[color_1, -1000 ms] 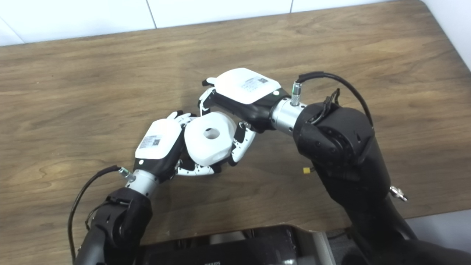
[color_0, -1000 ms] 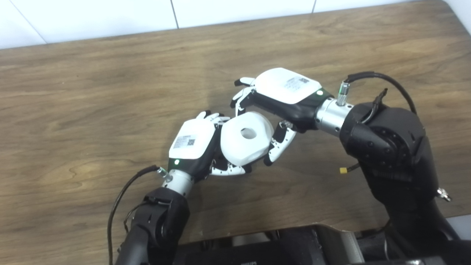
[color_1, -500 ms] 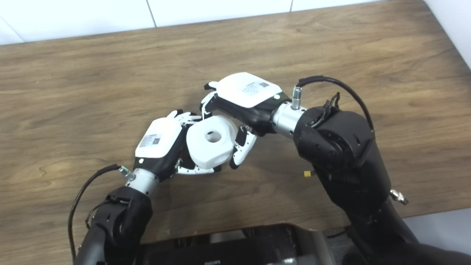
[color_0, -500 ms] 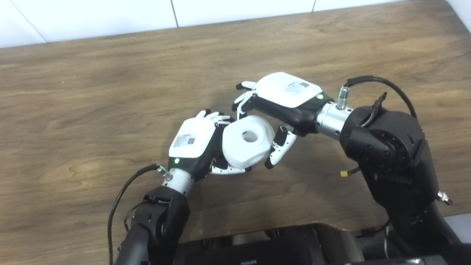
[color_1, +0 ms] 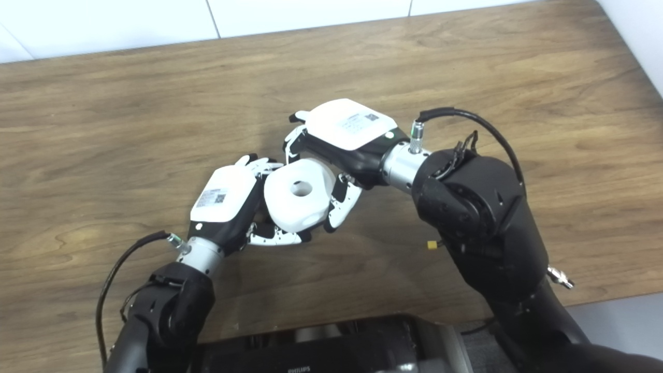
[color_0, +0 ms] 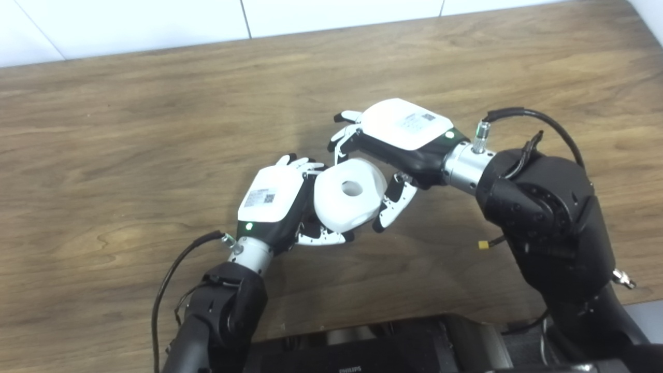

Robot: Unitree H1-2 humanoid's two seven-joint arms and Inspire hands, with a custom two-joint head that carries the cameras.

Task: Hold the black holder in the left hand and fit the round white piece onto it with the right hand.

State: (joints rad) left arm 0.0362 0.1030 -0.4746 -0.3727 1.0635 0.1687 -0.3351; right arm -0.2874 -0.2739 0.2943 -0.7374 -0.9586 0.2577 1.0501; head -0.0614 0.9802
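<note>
The round white piece (color_0: 339, 210), with a hole in its middle, is held a little above the wooden table (color_0: 129, 129) between my two hands. My left hand (color_0: 272, 199) curls under its left side, fingers closed beneath it. The black holder is hidden behind the white piece and that hand's dark palm. My right hand (color_0: 399, 129) reaches in from the right, its fingers over the piece's far edge and its thumb (color_0: 392, 204) against the near right edge, shut on it.
The robot's black body (color_0: 388, 352) fills the bottom edge. A white tiled wall (color_0: 311, 15) runs behind the table. The table's right edge (color_1: 637, 67) shows in the right eye view. Black cables (color_0: 171, 274) hang from both wrists.
The right hand dipped slightly toward the left hand, then lifted a little. The white piece shifted a touch to the right. The left hand has stayed put.
</note>
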